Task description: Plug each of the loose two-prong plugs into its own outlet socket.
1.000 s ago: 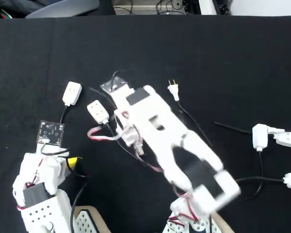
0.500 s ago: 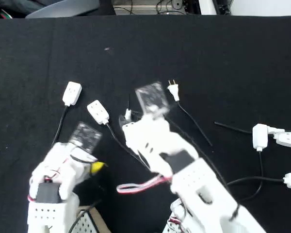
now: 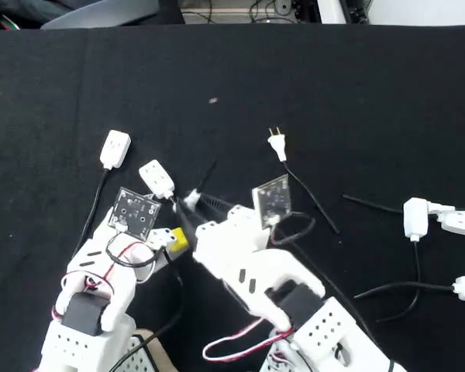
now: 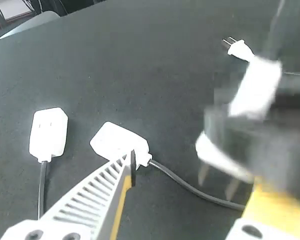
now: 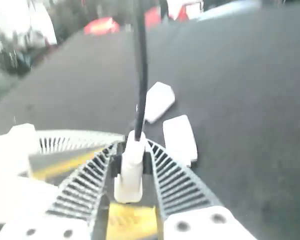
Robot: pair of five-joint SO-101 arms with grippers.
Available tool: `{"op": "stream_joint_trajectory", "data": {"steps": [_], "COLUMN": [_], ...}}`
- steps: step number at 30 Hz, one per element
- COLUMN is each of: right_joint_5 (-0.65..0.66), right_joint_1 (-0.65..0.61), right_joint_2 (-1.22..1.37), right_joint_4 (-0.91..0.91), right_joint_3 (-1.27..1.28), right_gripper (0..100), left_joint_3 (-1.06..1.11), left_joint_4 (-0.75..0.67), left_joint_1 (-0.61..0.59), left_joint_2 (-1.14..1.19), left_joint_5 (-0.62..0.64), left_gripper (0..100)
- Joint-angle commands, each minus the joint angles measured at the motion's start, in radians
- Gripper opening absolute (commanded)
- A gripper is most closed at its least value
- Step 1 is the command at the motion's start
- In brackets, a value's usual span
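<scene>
- Clamping the held plug [image 5: 130,170] by its body, the right gripper [image 5: 135,148] sits left of centre in the high view, and the cord [image 5: 139,65] runs out past its fingertips.
- The near socket [image 3: 156,178] lies just beside that plug, with the far socket [image 3: 115,149] farther to the upper left.
- The left gripper [image 3: 174,232], at lower left, has its jaws wide apart with nothing held.
- The loose plug [image 3: 277,144] lies above centre on the table [image 3: 356,85].

The table [image 3: 356,85] is covered all over in black cloth. Past its far edge there is a grey shape [image 3: 101,12], some dark wires [image 3: 271,9] and a white patch [image 3: 422,11]. In the right wrist view, blurry red things [image 5: 102,25] lie past the table. The light is even.
</scene>
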Motion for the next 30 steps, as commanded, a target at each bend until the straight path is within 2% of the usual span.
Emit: {"op": "stream_joint_trajectory", "data": {"steps": [1, 9, 15, 21, 26, 28, 30], "right_joint_5": [0.035, 0.055, 0.092, 0.098, 0.157, 0.173, 0.199], "right_joint_1": [-0.023, -0.025, -0.107, -0.115, -0.115, -0.098, -0.005], "right_joint_2": [-0.022, -0.022, -0.021, -0.021, -0.021, -0.019, -0.019], "right_joint_4": [0.115, 0.288, 0.344, 0.345, 0.388, 0.397, 0.431], "right_joint_3": [-0.111, -0.202, -0.219, -0.214, -0.228, -0.257, -0.317], "right_gripper": [1.4, 1.3, 1.2, 1.2, 1.2, 1.2, 1.2], "left_joint_3": [-0.058, -0.048, 0.004, 0.002, 0.001, 0.004, 0.005], "left_joint_4": [-0.025, -0.035, -0.120, -0.118, -0.118, -0.120, -0.118], "left_joint_1": [-0.013, -0.130, -0.131, -0.130, -0.131, -0.131, -0.131], "left_joint_2": [-0.003, -0.003, -0.003, -0.003, -0.003, -0.003, -0.003], "left_joint_5": [0.012, 0.011, 0.011, 0.011, 0.011, 0.009, -0.021], "left_gripper": [37, 37, 37, 37, 37, 37, 37]}}
